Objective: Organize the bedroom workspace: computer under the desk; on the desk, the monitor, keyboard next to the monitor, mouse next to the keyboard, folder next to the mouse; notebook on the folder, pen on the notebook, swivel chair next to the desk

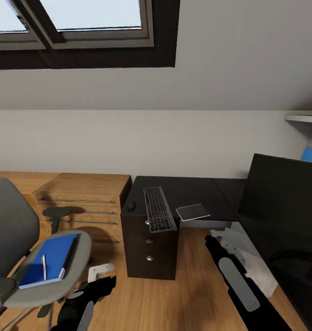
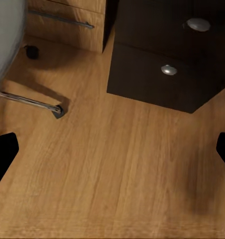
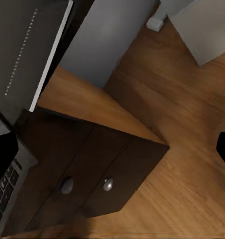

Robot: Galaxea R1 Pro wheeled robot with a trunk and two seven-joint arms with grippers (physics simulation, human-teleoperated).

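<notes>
While nothing is yet in hand, the risks list as follows. Desk (image 1: 193,188): glossy black L-shaped top, drawer unit with silver knobs (image 2: 168,70) at the near corner; the robot stands close, so an arm swung up could strike the edge. Swivel chair (image 1: 18,230): grey, at the robot's left, on castors; pressure on the seat would likely roll or turn it away. Monitor (image 1: 285,202): black, on the desk's right wing near the right arm, liable to be clipped. Keyboard (image 1: 158,209): on the desk, its near end apparently overhanging the front edge, so a nudge could tip it off. Folder (image 1: 52,259): blue, flat on the seat; lifting it tilted would shed the pen (image 1: 44,267), the white stick lying on it. Notebook (image 1: 193,212): dark grey, just beside the keyboard. Mouse (image 1: 131,206): small, near the desk's left edge, easily knocked off. Left gripper (image 1: 97,276): low beside the chair, fingers spread wide, empty. Right gripper (image 3: 117,149): spread wide, empty.
</notes>
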